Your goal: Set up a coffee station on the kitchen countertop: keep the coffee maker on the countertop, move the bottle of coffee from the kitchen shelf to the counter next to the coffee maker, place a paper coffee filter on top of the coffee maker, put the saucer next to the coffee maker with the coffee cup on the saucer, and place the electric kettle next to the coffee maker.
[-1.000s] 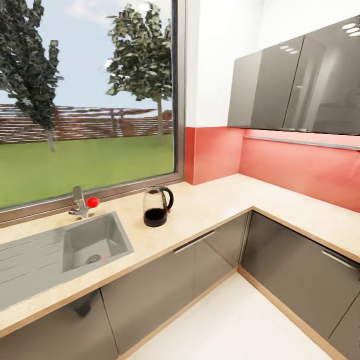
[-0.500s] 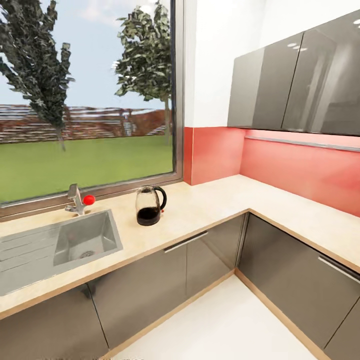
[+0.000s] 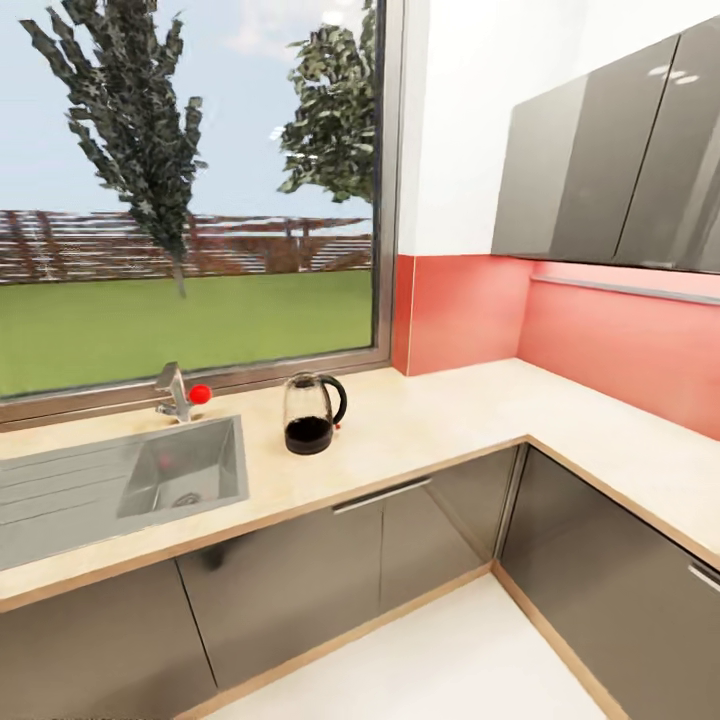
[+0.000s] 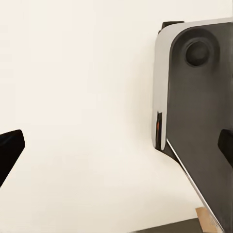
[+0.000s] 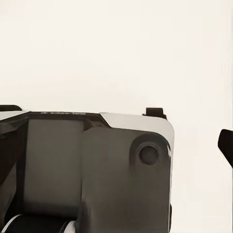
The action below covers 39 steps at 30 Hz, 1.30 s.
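The electric kettle [image 3: 310,413], clear glass with a black base and handle, stands upright on the beige countertop [image 3: 440,420] under the window, just right of the sink. The coffee maker, coffee bottle, filter, saucer and cup are out of view. In the left wrist view my left gripper [image 4: 116,148] is open, its dark fingertips [image 4: 9,151] far apart over pale floor, beside the robot's grey base [image 4: 199,121]. In the right wrist view my right gripper [image 5: 116,145] looks open, one fingertip [image 5: 226,144] at the frame's edge, with the base [image 5: 97,174] below.
A steel sink [image 3: 185,470] with a red-knobbed faucet [image 3: 178,393] sits left of the kettle. The L-shaped counter turns a corner at the right, under dark wall cabinets [image 3: 610,170]. Grey base cabinets [image 3: 400,540] line the white floor [image 3: 420,660].
The whole head view has swung a little to the left, so the window post and wall cabinets sit further right. The kettle itself has not moved on the counter.
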### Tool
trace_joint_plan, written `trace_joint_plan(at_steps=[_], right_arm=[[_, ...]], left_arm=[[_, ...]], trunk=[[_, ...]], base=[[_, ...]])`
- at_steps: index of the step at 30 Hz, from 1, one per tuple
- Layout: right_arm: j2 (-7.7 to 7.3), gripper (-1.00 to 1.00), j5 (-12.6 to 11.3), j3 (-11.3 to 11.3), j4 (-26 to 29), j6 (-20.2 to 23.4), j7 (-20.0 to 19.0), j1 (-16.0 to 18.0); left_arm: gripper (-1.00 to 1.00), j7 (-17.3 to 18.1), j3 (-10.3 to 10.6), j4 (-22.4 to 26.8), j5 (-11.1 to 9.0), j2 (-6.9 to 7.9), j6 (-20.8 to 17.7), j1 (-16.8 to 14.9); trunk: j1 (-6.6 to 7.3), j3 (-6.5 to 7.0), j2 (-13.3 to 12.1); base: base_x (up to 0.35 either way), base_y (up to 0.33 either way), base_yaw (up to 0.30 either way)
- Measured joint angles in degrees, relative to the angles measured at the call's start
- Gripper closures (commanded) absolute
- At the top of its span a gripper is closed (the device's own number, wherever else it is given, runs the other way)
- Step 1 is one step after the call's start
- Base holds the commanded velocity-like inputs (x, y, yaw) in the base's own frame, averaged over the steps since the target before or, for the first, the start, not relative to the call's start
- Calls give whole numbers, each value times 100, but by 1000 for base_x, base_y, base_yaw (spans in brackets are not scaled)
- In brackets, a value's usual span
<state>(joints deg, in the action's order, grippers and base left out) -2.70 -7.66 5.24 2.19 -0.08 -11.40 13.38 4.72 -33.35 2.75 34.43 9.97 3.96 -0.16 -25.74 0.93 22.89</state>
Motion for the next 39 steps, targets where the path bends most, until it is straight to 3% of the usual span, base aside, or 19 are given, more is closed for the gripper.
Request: trace_joint_plan(at_steps=[4,6,8,12,21,39], right_arm=[[0,-100,0,3,0,0,0,2],[0,-100,0,4,0,0,0,0],[0,-100,0,7,1,0,-1,1],[-2,-100,6,13,0,0,2,0],[0,-100,9,17,0,0,6,1],[0,-100,9,19,0,0,8,0]], left_arm=[[-100,-11,-33,5,-14,37,-3,0],[-100,-13,-127,8,-85,54,-1,0],[-100,-9,-356,15,-272,110,9,0],[-100,-5,-451,17,-370,141,35,0],[-100,2,-493,17,-398,112,98,0],[-100,3,-511,17,-407,100,100,0]], trunk=[[0,0,0],[0,0,0],[-1,0,-1],[-2,0,-1],[-3,0,-1],[-2,0,-1]], base=[[237,-241,278],[235,-212,278],[119,-91,278],[38,-29,278],[-13,-52,277],[-45,-258,277]])
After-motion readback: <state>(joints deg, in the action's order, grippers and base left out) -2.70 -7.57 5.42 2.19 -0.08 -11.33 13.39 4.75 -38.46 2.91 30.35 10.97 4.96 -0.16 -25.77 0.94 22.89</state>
